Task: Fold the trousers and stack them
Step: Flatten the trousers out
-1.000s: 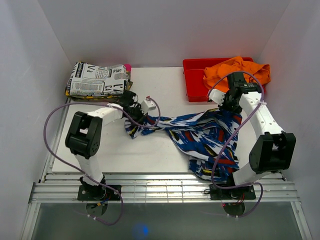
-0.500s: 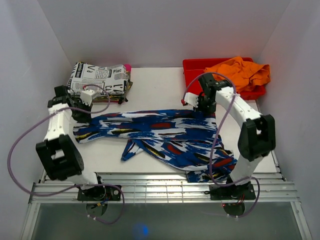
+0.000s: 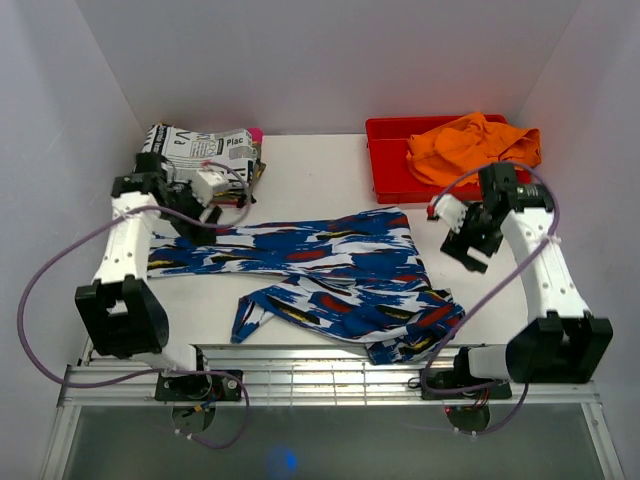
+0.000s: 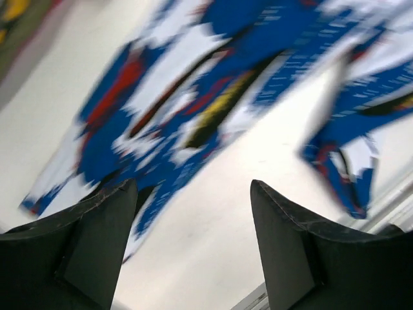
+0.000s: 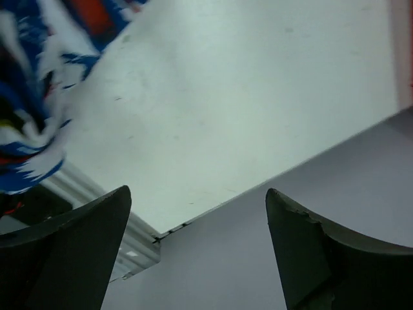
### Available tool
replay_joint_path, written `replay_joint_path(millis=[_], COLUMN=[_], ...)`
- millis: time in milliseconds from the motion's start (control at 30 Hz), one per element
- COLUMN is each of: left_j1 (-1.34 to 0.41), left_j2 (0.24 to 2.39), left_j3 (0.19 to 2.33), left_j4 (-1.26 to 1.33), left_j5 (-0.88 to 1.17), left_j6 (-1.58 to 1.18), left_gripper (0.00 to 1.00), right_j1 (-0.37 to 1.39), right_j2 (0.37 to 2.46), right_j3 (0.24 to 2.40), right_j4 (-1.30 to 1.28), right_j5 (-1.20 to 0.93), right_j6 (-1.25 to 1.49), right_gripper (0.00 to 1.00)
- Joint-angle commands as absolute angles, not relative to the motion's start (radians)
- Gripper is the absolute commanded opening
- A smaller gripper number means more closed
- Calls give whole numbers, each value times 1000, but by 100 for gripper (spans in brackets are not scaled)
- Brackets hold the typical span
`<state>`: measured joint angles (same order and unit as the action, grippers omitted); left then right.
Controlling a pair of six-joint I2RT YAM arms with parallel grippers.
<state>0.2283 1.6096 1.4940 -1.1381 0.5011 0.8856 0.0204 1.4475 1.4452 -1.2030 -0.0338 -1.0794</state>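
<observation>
White table [image 3: 320, 175] holds trousers [image 3: 330, 270], newsprint cloth [image 3: 195, 152] reading "Plac".

White table [image 3: 320, 180] in middle. Plain white walls [image 3: 330, 60] behind and on both sides. Silver metal rails [image 3: 330, 378] along near edge. Shiny grey strip [image 3: 420, 450] below, small blue glow [image 3: 284, 461].

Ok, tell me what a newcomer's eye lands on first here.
The blue streaked trousers sprawl unfolded across the middle of the white table, reaching its near edge. At the far right an orange cloth is heaped in a red bin, and a newspaper-print folded cloth sits at the far left. The left end effector and the right end effector both stand open, holding nothing.
</observation>
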Motion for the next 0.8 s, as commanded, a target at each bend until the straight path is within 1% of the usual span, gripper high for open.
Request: replay_joint_path(millis=[0,33,67,100,167,300,433,467,533,567,633,667,733,767], left_j1=[39,3,-76,-107,-184,-233,-236,-238,-238,-238,-238,-236,-232,-227], left_j2=[1511,1484,1476,1473,1485,1519,1565,1592,1618,1643,1664,1675,1692,1693], left_j3=[1260,1218,1183,1111,1053,956,910,910,920,936,951,971,992,1002], left_j4=[-1264,-1253,-1220,-1194,-1143,-1049,-956,-930,-907,-893,-884,-881,-882,-885], left_j5=[546,537,529,493,448,350,249,239,223,216,219,225,254,270], left_j6=[968,953,907,875,813,724,673,663,622,608,572,560,543,525], left_gripper=[81,80,80,80,79,79,79,77,70,58,50,44,38,35], right_j1=[69,66,63,52,37,31,32,35,43,49,52,54,52,54], right_j2=[1278,1257,1237,1201,1169,1092,1094,1103,1155,1202,1247,1268,1322,1339], right_j3=[1197,1157,1094,1068,997,919,887,891,919,945,957,960,968,972], right_j4=[-1308,-1308,-1310,-1309,-1308,-1312,-1312,-1312,-1312,-1312,-1312,-1310,-1304,-1304], right_j5=[-72,-71,-69,-68,-55,-54,-116,-135,-190,-227,-248,-255,-273,-287], right_j6=[-1258,-1259,-1259,-1264,-1276,-1301,-1286,-1269,-1237,-1191,-1160,-1152,-1137,-1129], right_gripper=[90,90,90,90,90,90,90,90,90,90,90,90,90,93])
